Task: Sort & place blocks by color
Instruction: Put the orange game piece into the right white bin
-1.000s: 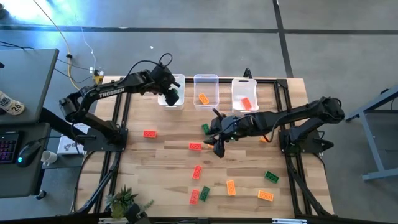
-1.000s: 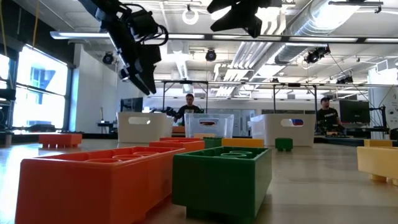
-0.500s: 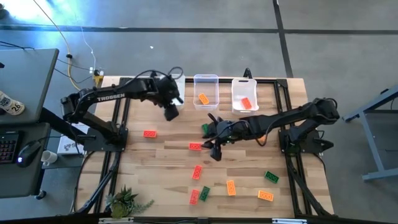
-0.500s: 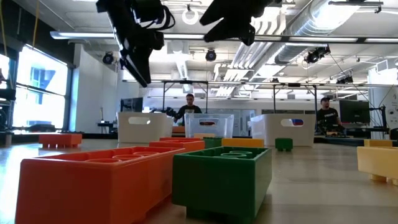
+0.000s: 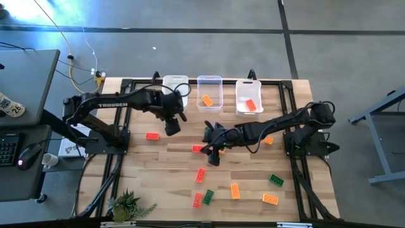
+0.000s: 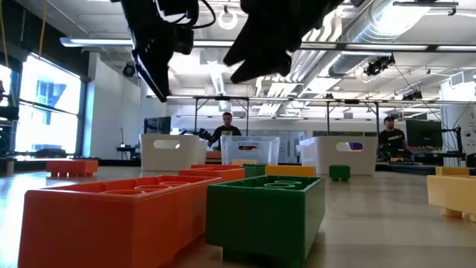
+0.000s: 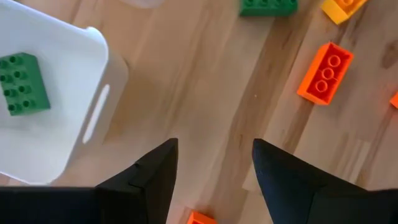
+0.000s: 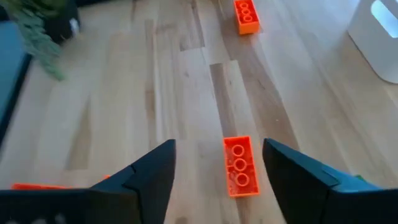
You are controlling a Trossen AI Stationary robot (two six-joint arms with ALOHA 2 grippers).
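Observation:
Red, orange and green studded blocks lie flat and scattered on the wooden table [image 5: 171, 164]. My left gripper [image 5: 171, 125] hangs open above bare wood, just near of the left bin [image 5: 175, 84], which holds a green block [image 7: 23, 92]. A red block [image 5: 152, 135] lies to its near left. My right gripper [image 5: 212, 156] is open above the table's middle. A red block [image 8: 240, 165] lies just ahead of its fingers, also seen in the high view [image 5: 199, 149]. A green block [image 5: 208, 131] is partly hidden beside the right arm.
Two white bins and a clear one between them stand along the far edge: the middle bin [image 5: 209, 88] holds an orange block, the right bin [image 5: 249, 95] a red one. More blocks lie toward the near edge [image 5: 235, 190], with a green one [image 5: 276, 180] to the right. A potted plant [image 5: 126, 204] sits at the near left corner.
My left gripper has pulled back from over the left bin toward the near edge and now stands over bare wood. My right gripper has reached a little farther toward the table's left, nearing the red block in the middle. No block has moved.

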